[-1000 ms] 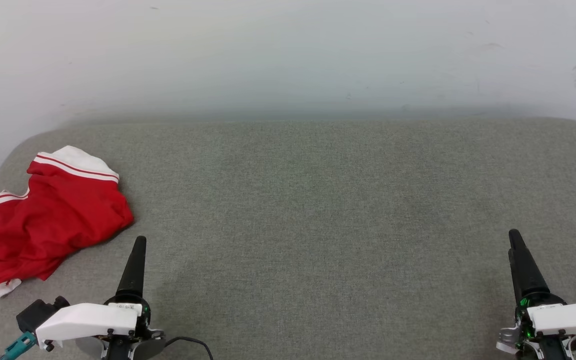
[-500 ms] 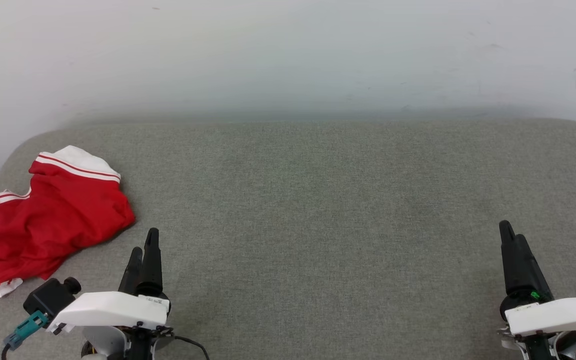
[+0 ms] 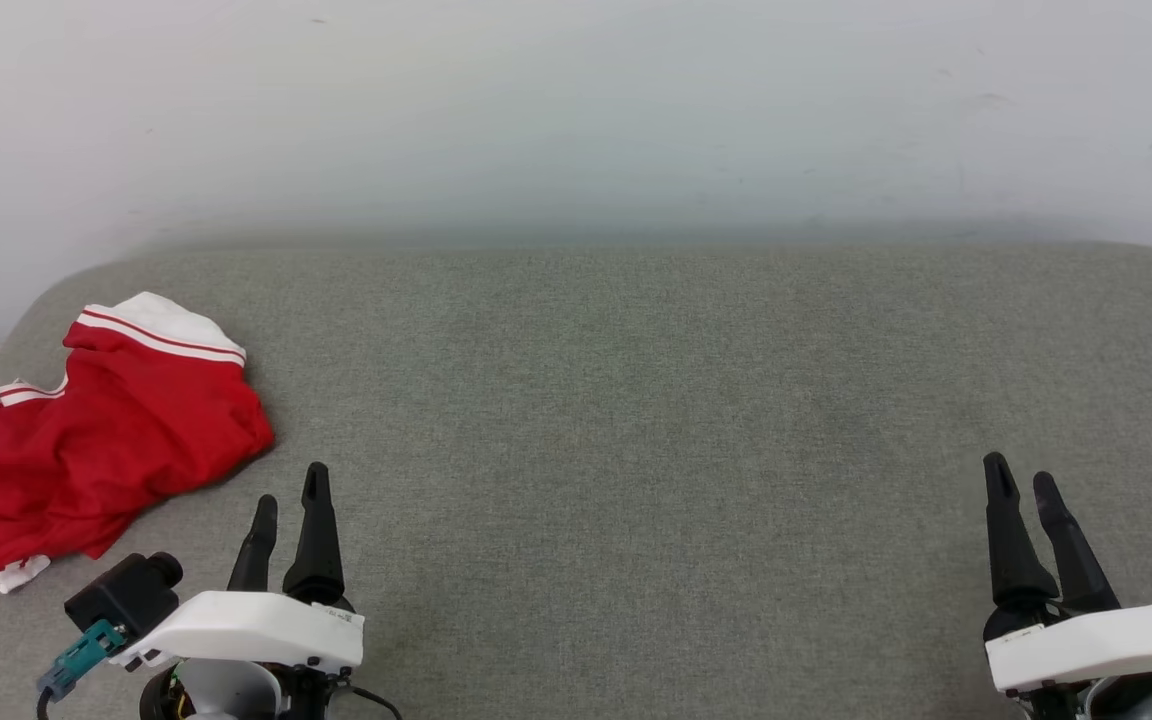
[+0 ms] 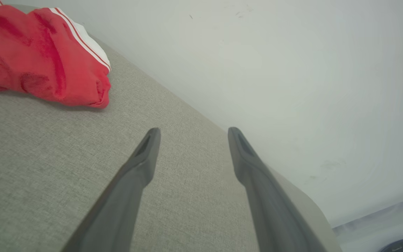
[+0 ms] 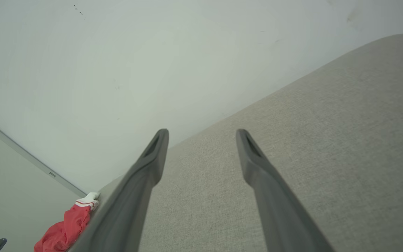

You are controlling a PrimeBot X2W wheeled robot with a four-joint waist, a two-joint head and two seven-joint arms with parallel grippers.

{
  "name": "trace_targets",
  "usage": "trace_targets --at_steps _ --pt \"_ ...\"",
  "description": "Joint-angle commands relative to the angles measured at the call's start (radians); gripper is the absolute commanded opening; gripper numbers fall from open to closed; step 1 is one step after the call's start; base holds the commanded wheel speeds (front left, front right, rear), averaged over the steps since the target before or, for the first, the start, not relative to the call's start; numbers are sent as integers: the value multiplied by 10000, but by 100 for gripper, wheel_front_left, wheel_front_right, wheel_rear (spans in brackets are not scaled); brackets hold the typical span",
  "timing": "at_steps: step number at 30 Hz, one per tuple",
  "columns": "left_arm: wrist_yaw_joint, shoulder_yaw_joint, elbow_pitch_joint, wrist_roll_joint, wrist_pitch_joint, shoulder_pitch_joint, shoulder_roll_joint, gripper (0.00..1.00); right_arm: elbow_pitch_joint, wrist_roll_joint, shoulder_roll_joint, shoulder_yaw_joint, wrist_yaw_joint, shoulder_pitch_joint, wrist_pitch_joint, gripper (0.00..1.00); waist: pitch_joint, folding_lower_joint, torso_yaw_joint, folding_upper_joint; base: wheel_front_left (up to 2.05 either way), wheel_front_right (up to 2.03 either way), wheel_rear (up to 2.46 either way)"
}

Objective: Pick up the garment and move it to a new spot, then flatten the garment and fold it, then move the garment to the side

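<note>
**Both grippers spread and empty, shirt heaped at pad's left end**

Finds the shirt (image 3: 106,440) heaped on the pad (image 3: 636,400), at the pad's left end and nearer its back edge than its front. Shows red cloth rumpled on top. Picks out a white sleeve (image 3: 161,320) trimmed in red stripes on the side toward the pad's back edge. Picks out a white scrap (image 3: 18,573) poking from the heap on the side toward the pad's front edge.

Places the left gripper (image 3: 289,487) by the pad's front edge, left of the pad's middle, fingers pointing toward the pad's back edge. Shows its jaws parted, with bare pad between them and nothing held. Puts the shirt near this gripper, a little further toward the pad's left end, apart from both fingers.

Places the right gripper (image 3: 1019,470) by the pad's front edge at the pad's right end, well apart from the shirt, jaws likewise spread and empty.

From the left wrist, gives two fingers spread over grey weave, with the shirt (image 4: 40,59) resting on the pad clear of the tips. From the right wrist, gives the same spread stance over the pad, the shirt (image 5: 65,231) small at the pad's far end.

Shows no fingertip touching the pad. Sets a pale wall (image 3: 576,120) right behind the pad's back edge.
</note>
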Motion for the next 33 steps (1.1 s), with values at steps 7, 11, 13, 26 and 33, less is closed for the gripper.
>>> trace_targets --at_steps 7,11,13,26,33 --pt "179 -197 -169 1212 -285 55 25 100 -173 -1268 -1 77 0 129 -310 100 -21 0 20 0 0 0 0" --pt "260 -278 -195 1765 -401 91 26 100 -227 -1790 0 89 0 206 -425 100 -33 0 26 0 0 0 0" --pt "304 -323 -219 2022 -463 112 26 100 -255 -2047 1 93 0 238 -478 100 -40 0 31 0 0 0 0" --pt "521 -662 -402 3531 -794 218 47 100 -351 -3400 3 8 -1 472 -817 100 -88 0 86 0 0 0 0" --pt "653 -777 -452 4219 -960 291 67 100 -407 -3959 3 80 -1 573 -984 100 -123 0 107 0 0 0 0"
